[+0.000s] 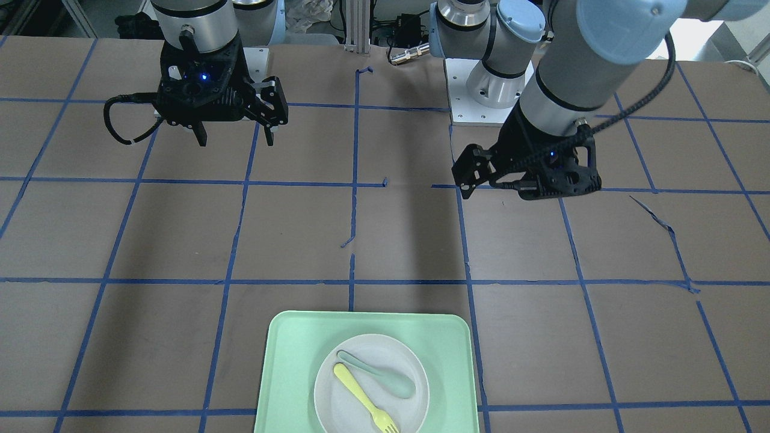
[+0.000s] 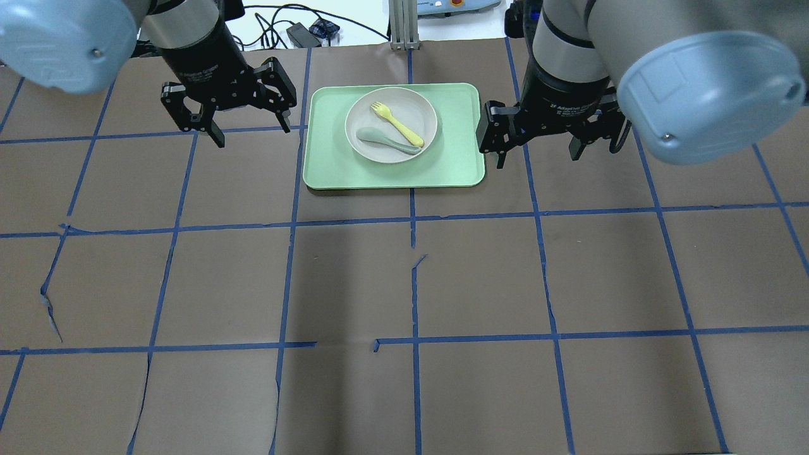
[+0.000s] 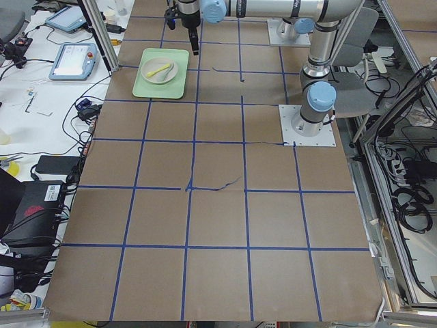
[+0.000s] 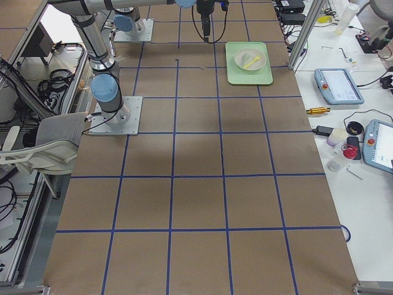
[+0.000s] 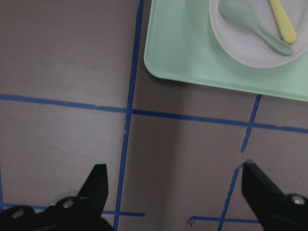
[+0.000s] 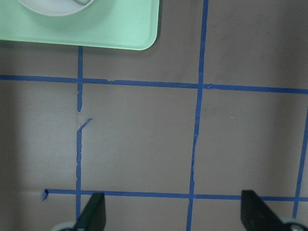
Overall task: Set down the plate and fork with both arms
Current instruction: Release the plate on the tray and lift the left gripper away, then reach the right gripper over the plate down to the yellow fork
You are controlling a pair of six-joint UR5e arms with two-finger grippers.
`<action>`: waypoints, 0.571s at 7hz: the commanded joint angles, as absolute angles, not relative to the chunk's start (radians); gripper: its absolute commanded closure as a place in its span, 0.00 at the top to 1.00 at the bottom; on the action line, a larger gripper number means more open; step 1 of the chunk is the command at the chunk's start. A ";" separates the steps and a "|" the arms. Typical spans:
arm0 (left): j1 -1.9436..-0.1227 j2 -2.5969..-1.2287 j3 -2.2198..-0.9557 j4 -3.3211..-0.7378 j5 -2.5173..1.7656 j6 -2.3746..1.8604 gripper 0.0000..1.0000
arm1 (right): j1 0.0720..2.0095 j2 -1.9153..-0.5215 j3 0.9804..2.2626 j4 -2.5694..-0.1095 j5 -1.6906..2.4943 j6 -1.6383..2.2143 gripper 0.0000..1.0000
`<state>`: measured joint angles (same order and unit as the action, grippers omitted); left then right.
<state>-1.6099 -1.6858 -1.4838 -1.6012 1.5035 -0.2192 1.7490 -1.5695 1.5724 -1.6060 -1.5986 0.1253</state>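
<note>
The white plate (image 2: 418, 106) lies in the mint-green tray (image 2: 455, 158) at the table's far middle. The pale yellow fork (image 2: 398, 124) lies on the plate beside a grey-green spoon (image 2: 385, 140). My left gripper (image 2: 253, 134) hangs open and empty above the table, left of the tray. My right gripper (image 2: 537, 158) hangs open and empty, right of the tray. The left wrist view shows part of the plate (image 5: 250, 53), the fork's handle (image 5: 282, 19) and the open left gripper (image 5: 175, 192). The right wrist view shows the tray's corner (image 6: 120, 29) and the open right gripper (image 6: 173, 211).
The table is brown paper with a blue tape grid (image 2: 411, 218). Some tape is torn near the left edge (image 2: 50, 309). The arm bases stand on white plates at the robot's side (image 1: 490, 96). Tablets and cables lie off the table beyond the tray (image 3: 72, 60).
</note>
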 commanded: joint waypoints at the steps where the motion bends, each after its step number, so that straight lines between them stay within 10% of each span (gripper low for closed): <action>1: -1.614 -1.573 -1.607 -1.602 1.506 -0.241 1.00 | 1.750 -1.516 1.562 -1.687 -1.597 0.147 1.00; 4: -1.614 -1.575 -1.620 -1.586 1.508 -0.241 1.00 | 1.773 -1.121 1.243 -1.934 -1.586 0.149 0.97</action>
<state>-1.6137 -1.5756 -1.6163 -1.5892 1.5077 -0.2406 1.7603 -1.2839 1.3657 -1.7985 -1.5945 0.1475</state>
